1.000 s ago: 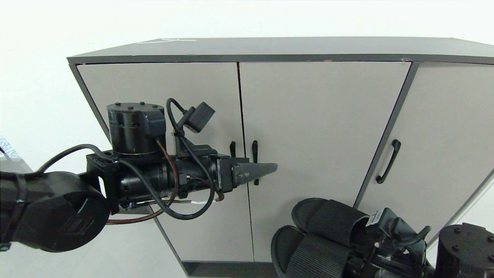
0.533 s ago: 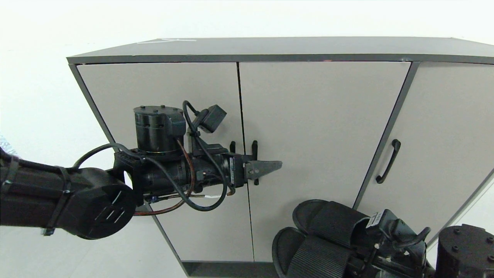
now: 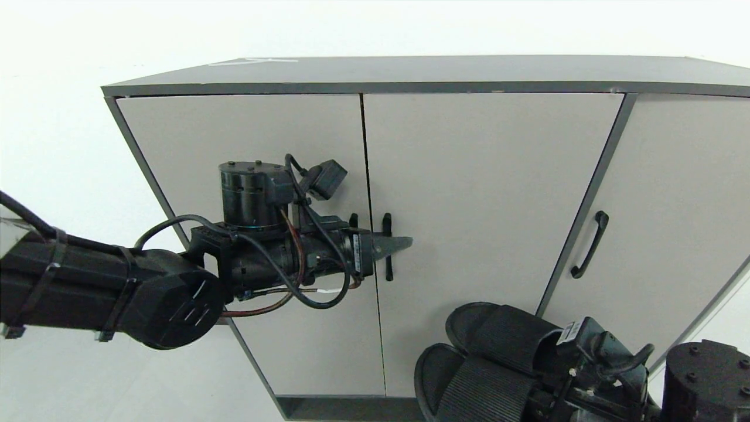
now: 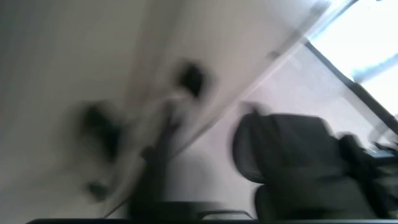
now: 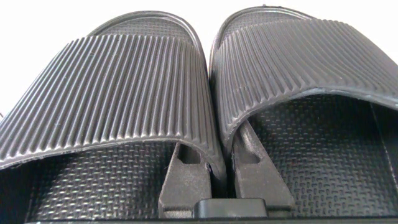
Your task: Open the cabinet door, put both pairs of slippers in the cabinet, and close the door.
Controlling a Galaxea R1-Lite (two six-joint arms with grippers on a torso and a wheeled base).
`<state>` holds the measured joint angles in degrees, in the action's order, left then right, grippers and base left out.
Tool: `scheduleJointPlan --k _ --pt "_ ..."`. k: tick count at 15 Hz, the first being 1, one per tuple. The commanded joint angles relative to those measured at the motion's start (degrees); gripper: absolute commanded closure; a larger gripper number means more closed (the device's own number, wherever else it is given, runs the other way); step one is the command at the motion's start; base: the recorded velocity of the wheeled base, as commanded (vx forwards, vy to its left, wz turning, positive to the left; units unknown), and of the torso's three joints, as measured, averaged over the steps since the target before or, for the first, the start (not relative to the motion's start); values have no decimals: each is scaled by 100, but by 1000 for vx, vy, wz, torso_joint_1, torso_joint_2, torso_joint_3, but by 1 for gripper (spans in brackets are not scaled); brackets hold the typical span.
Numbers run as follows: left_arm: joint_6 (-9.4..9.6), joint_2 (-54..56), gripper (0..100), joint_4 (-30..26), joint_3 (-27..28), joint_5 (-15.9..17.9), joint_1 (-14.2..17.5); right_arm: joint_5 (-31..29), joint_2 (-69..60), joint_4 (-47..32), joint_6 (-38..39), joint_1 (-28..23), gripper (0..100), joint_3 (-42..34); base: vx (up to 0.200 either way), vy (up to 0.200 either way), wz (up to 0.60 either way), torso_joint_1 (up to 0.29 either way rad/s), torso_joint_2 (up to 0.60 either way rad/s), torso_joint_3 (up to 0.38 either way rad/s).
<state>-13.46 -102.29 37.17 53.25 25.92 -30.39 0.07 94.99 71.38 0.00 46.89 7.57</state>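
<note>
The grey cabinet (image 3: 480, 170) stands with its doors closed. Two short black handles (image 3: 387, 225) flank the seam between the left and middle doors. My left gripper (image 3: 403, 242) lies level across these handles, with its tip over the middle door's handle; whether it touches is unclear. My right gripper (image 5: 222, 180) is shut on a pair of black ribbed slippers (image 3: 486, 357), low in front of the middle door. Its fingers (image 5: 186, 180) pinch the slippers' adjoining inner sides (image 5: 214, 112). The slippers (image 4: 292, 155) appear as a dark blur in the left wrist view.
A third door on the right carries a black handle (image 3: 590, 244). The cabinet's dark top (image 3: 445, 69) and base plinth (image 3: 345, 407) frame the doors. Pale floor lies open to the left of the cabinet.
My left arm has pushed forward toward the cabinet, and its gripper has drawn in over the centre handles. The right gripper and slippers have barely moved.
</note>
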Motion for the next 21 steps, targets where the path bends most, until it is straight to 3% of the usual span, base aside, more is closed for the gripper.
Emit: scheduleJointPlan --k 1,4,6,9,13,15,21 --pt "-8 78 100 -8 -95 63 -19 1 2 -1 0 5 100 -1 0 0 0 0 0 0" --pt "151 508 100 -8 -579 63 -204 1 2 -1 0 5 100 -10 0 0 0 0 0 0" --pt "159 974 100 -17 -948 27 -424 1 20 -1 0 5 100 -10 0 0 0 0 0 0" --pt "194 1844 100 -8 -1677 -298 -626 1 116 17 0 5 100 -19 0 0 0 0 0 0" --pt "168 3040 100 -34 -2398 -465 -582 1 345 105 -97 14 100 -1 0 0 0 0 0 0" --pt "159 3101 100 -34 -2363 -474 -186 1 591 658 -229 40 100 -28 0 0 0 0 0 0" --pt "1 2196 100 1 -1598 -474 244 292 529 1159 -299 497 100 -397 0 0 0 0 0 0"
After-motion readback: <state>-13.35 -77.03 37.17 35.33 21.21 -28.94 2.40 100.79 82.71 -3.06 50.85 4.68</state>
